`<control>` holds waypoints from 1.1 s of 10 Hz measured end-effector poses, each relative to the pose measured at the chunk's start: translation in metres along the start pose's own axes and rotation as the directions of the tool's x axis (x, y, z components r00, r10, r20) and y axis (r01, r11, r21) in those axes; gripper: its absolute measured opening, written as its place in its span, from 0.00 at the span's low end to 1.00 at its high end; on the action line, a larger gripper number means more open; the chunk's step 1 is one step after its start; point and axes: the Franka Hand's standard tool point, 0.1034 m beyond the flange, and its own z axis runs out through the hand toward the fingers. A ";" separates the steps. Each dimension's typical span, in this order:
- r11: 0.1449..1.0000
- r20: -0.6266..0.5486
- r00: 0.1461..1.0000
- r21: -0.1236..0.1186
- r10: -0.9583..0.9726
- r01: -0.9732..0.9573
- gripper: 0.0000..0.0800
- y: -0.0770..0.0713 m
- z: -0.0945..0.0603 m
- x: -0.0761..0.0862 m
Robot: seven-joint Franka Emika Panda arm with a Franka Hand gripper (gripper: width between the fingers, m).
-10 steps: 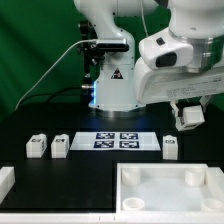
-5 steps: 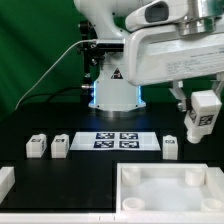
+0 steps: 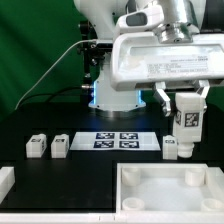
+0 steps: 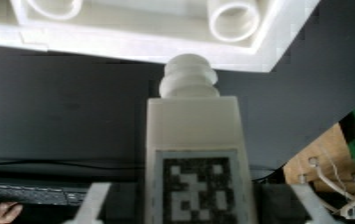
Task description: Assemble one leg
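Green backdrop behind a black table.

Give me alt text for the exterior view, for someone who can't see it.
The gripper holds a white tagged leg upright in the air above the black table. Another leg lies just below it, beside the marker board, with the white square tray piece nearer the camera.

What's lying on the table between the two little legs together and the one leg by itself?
The marker board, lying flat between the paired legs and the lone leg; the exterior view shows it.
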 end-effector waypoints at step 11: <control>0.998 0.092 0.996 0.063 0.009 -0.015 0.36 -0.029 0.069 -0.009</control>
